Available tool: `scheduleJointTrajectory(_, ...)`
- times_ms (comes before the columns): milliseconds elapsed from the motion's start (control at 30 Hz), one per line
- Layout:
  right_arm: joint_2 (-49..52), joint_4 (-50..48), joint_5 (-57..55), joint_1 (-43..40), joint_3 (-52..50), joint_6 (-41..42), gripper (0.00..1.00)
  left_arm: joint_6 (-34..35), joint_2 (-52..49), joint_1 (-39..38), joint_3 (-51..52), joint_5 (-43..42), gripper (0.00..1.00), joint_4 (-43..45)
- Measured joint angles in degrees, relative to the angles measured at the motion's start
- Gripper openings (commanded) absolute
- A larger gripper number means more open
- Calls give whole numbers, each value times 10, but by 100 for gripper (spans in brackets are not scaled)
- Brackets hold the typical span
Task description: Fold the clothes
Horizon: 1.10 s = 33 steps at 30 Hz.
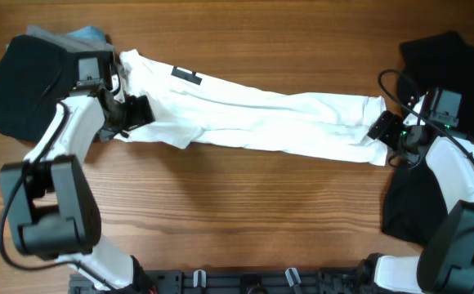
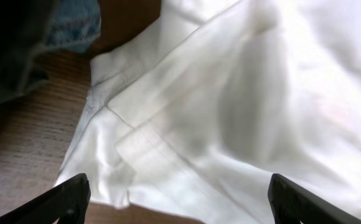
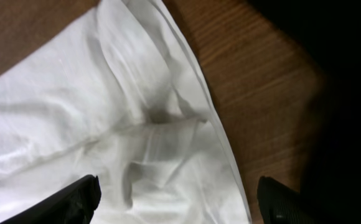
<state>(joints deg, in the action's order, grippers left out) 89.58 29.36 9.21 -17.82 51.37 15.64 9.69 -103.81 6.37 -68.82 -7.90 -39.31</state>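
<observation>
**Insp.:** While both arms sit at the shirt's ends, what is the L gripper (image 1: pixel 136 110) doing?
**Asst.:** Jaws spread wide, nothing clamped. Fingers (image 2: pixel 68 198) are over the white T-shirt (image 1: pixel 261 114); contact can't be told.
**Insp.:** R gripper (image 1: pixel 382 128)?
**Asst.:** Same: wide apart, empty, over the opposite end.
**Insp.:** Shirt posn?
**Asst.:** Stretched in a long rumpled band across the wooden table (image 1: pixel 245 212), black print (image 1: pixel 186 75) near the L end.
**Insp.:** Surroundings?
**Asst.:** Black garment (image 1: pixel 433 49) at R edge, partly under the R arm. Dark cloth (image 1: pixel 24 73) and blue fabric (image 1: pixel 90 34) top L.
</observation>
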Motion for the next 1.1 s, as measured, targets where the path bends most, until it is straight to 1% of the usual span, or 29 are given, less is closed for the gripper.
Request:
scheduleJointTrajectory(33, 12, -18, 6, 0, 0, -8, 99, 0, 18, 0, 0, -3, 93, -6)
scheduleJointTrajectory(167, 93, -68, 30, 0, 4, -43, 100, 0, 76, 0, -1, -9, 93, -38)
scheduleJointTrajectory(200, 97, -83, 37, 0, 9, -49, 100, 0, 92, 0, -1, -10, 93, -48)
scheduleJointTrajectory(233, 104, -87, 40, 0, 11, -52, 98, 0, 105, 0, -1, -10, 93, -53)
scheduleJointTrajectory(267, 106, -93, 43, 0, 12, -55, 95, 0, 114, 0, -1, -10, 93, -57)
scheduleJointTrajectory(333, 111, -103, 54, 0, 14, -61, 80, 0, 136, 0, -1, -10, 93, -62)
scheduleJointTrajectory(367, 115, -108, 63, -2, 15, -64, 77, 0, 147, 0, -1, -10, 93, -61)
scheduleJointTrajectory(433, 125, -132, 99, -4, 15, -66, 59, 0, 155, 0, -1, -10, 93, -61)
scheduleJointTrajectory(500, 131, -141, 125, -4, 15, -65, 45, 0, 155, 0, -1, -10, 93, -61)
scheduleJointTrajectory(567, 137, -141, 138, -4, 14, -63, 11, 0, 156, 0, -1, -10, 93, -62)
scheduleJointTrajectory(600, 137, -140, 142, -4, 14, -65, 4, 0, 155, 0, -1, -10, 92, -62)
scheduleJointTrajectory(700, 137, -132, 144, -5, 14, -65, 5, 0, 156, 0, -1, -10, 93, -66)
scheduleJointTrajectory(800, 137, -59, 141, -23, 32, -65, 4, 0, 155, 0, -1, -10, 93, -72)
scheduleJointTrajectory(933, 121, 48, 104, -68, 99, -65, 4, 0, 156, 0, -1, -10, 93, -78)
scheduleJointTrajectory(967, 116, 53, 100, -73, 108, -65, 4, 0, 155, 0, -1, -10, 93, -80)
scheduleJointTrajectory(1000, 101, 77, 88, -87, 145, -66, 4, 0, 155, 0, -1, -10, 93, -80)
scheduleJointTrajectory(1100, 93, 95, 87, -77, 179, -70, 4, 0, 155, 0, -1, -10, 92, -81)
